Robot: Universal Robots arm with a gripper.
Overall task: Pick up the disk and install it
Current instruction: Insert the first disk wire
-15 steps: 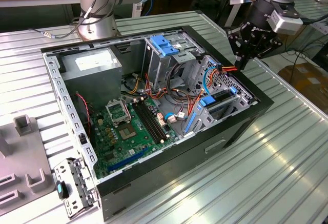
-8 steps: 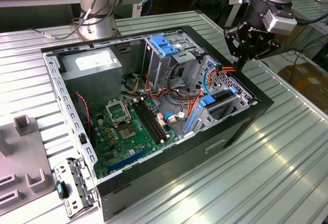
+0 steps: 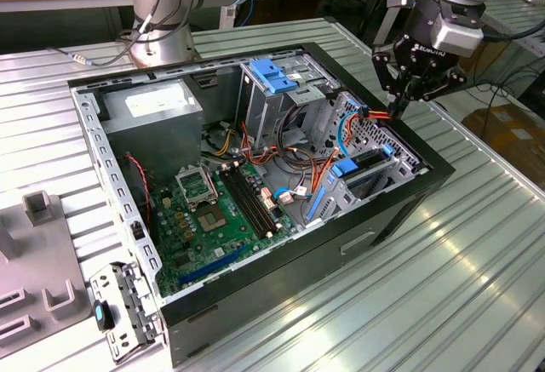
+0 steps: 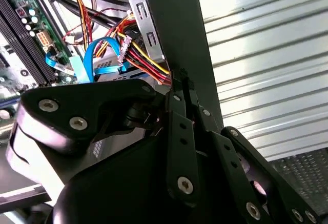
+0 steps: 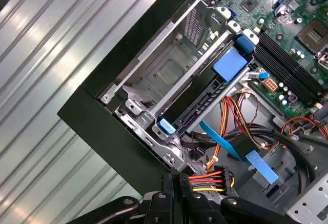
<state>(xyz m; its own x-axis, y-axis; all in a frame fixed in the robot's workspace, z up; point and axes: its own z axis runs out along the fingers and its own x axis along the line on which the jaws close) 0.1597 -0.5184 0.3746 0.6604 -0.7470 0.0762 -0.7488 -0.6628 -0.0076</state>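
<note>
A: Closest in: end effector [image 5: 176, 179], black fingers nearly shut, with some wires held between them. The tips sit just beside the plug [image 5: 218, 175] of those red, yellow and orange wires.

B: Noted. Surroundings, big to small?

A: Ribbed metal bench [image 3: 477, 287]. On it sits a black computer case [image 3: 281, 280], open side up. Inside are a green motherboard [image 3: 213, 210] and a grey power-supply box [image 3: 157, 104], the box at the exterior view's left end of the case.

B: End effector in that view?

A: Over the case rim at the exterior view's right, tips pointing down by the drive cage [image 5: 164, 75].

B: The disk?

A: The disk [image 5: 205, 102] appears seated in that cage. Its dark end edge shows between two blue rail tabs and faces into the case. It is near the end effector but not touching. A blue flat cable [image 5: 230, 149] runs between them.
</note>
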